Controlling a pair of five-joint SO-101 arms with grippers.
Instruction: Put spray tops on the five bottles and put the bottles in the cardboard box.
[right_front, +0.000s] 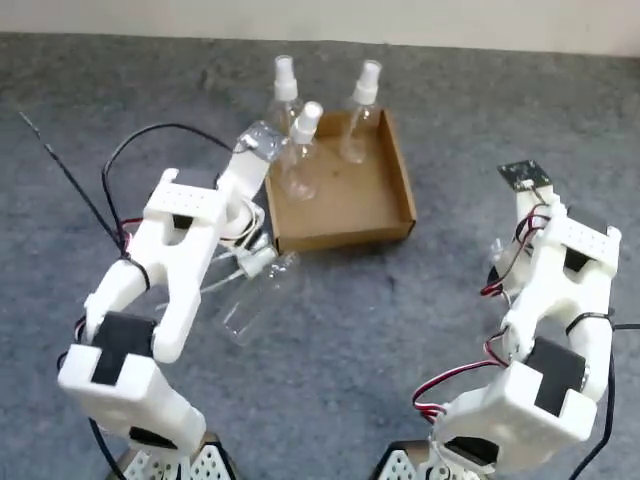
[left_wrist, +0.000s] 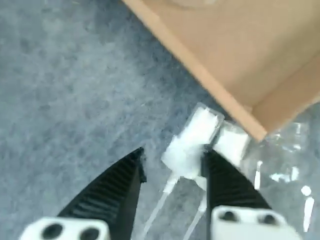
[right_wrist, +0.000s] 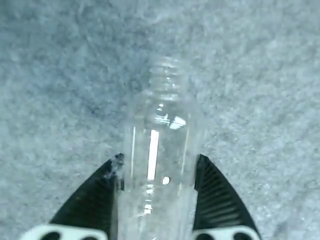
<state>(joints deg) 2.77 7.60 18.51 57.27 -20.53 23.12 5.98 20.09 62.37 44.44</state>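
The cardboard box (right_front: 385, 205) lies open at the middle of the carpet. Two clear bottles with white spray tops (right_front: 300, 150) (right_front: 360, 120) stand in it. A third capped bottle (right_front: 284, 92) stands at its far left corner; whether it is inside I cannot tell. A topless bottle (right_front: 255, 295) (left_wrist: 290, 160) lies on the carpet in front of the box. My left gripper (right_front: 248, 252) (left_wrist: 173, 152) is open low over two loose spray tops (left_wrist: 192, 140) (left_wrist: 231, 142) by the box's front corner. My right gripper (right_wrist: 157, 162) is shut on another topless bottle (right_wrist: 160, 145) (right_front: 497, 252).
Grey carpet (right_front: 400, 330) covers the whole surface, with free room between the two arms and in front of the box. Black and red cables (right_front: 120, 170) loop around the left arm.
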